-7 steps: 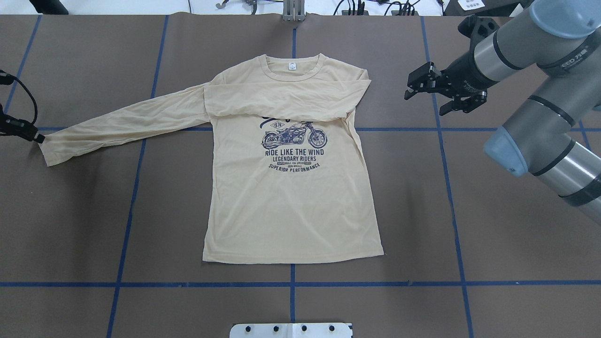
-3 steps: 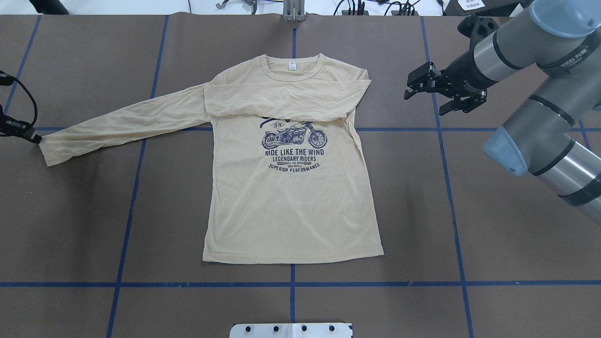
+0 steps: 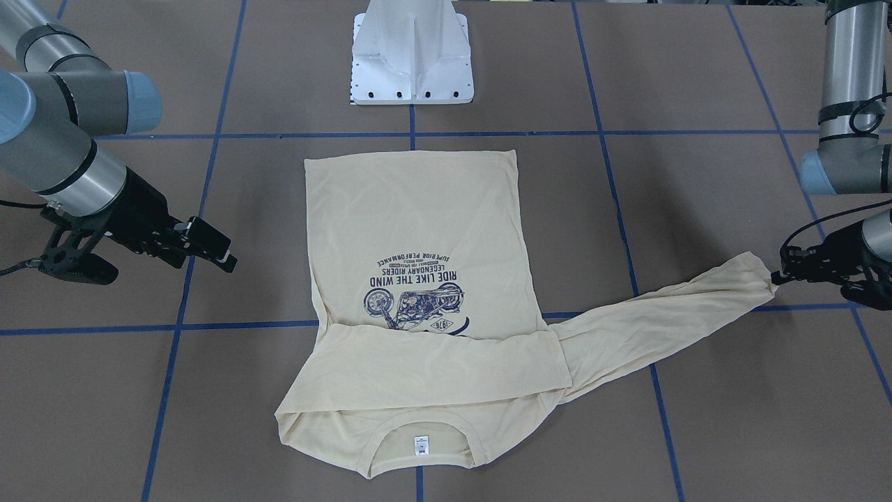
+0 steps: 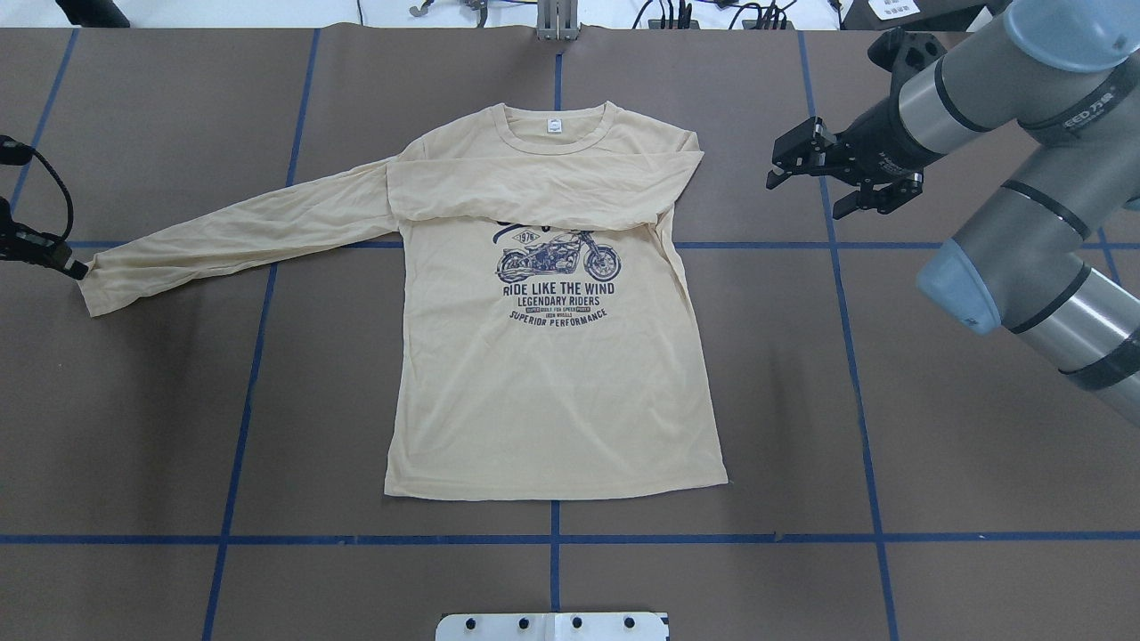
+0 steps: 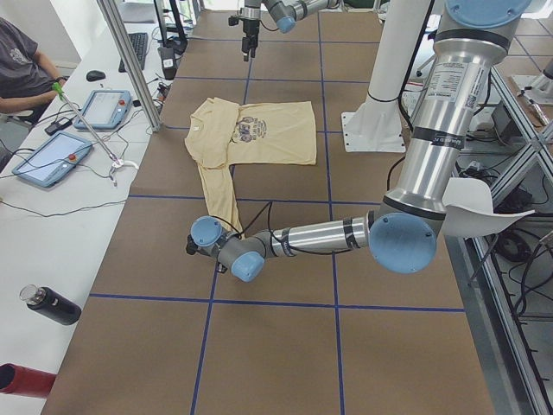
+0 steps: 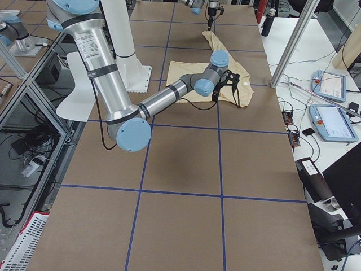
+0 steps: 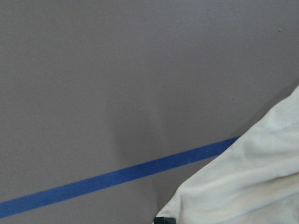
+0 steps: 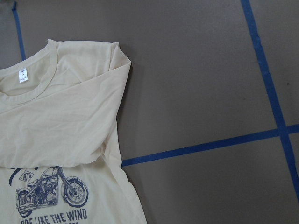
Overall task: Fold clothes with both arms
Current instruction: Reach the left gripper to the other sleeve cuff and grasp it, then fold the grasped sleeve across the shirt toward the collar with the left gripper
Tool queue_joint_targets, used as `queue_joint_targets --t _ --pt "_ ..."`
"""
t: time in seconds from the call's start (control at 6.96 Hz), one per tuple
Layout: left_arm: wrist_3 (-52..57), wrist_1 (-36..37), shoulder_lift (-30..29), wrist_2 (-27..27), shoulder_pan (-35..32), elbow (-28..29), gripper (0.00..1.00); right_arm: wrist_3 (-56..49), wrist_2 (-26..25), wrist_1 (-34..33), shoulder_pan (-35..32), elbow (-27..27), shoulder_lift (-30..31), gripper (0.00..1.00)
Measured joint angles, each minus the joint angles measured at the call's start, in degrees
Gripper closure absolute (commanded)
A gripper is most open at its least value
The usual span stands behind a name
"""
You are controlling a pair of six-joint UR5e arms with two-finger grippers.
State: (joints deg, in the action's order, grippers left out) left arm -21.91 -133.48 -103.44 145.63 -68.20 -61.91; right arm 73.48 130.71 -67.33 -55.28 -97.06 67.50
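**Shirt flat on the table, one sleeve stretched out**

Front view: the shirt [image 3: 418, 237] lies mid-frame on the table [image 3: 697, 174], and at the right edge the left gripper [image 3: 779, 275] is pinched on the cuff [image 3: 756, 275]. Overhead: the right gripper [image 4: 802, 191] hangs upper right, jaws apart and empty, clear of the shirt. Left wrist view: cloth fills the lower right corner.

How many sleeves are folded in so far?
1: the folded sleeve lies across the chest, above the motorcycle print. The other sleeve stretches sideways, its cuff in the left hand.
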Motion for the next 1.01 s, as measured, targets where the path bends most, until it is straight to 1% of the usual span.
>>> queue_joint_targets --t 0.29,0.43,0.72,0.86,1.01 --pt "-0.5 0.5 -0.1 3.7 -0.2 -0.8 1.0 0.0 0.0 0.0 0.0 0.0 0.0 0.02" --pt "-3.2 0.6 -0.2 5.0 -0.3 -2.7 1.0 0.0 0.0 0.0 0.0 -0.1 0.0 0.02" --pt "-15.9 0.7 -2.0 6.8 -0.3 -9.3 1.0 -0.2 0.6 0.2 -0.4 -0.7 1.2 0.02" --pt "-23.2 0.6 -3.7 7.2 -0.2 -12.5 1.0 -0.6 1.3 0.4 -1.2 -1.1 2.6 0.01" --pt "-30.0 0.4 -6.3 7.3 0.2 -14.6 1.0 -1.5 2.0 0.6 -2.4 -1.3 4.2 0.01"
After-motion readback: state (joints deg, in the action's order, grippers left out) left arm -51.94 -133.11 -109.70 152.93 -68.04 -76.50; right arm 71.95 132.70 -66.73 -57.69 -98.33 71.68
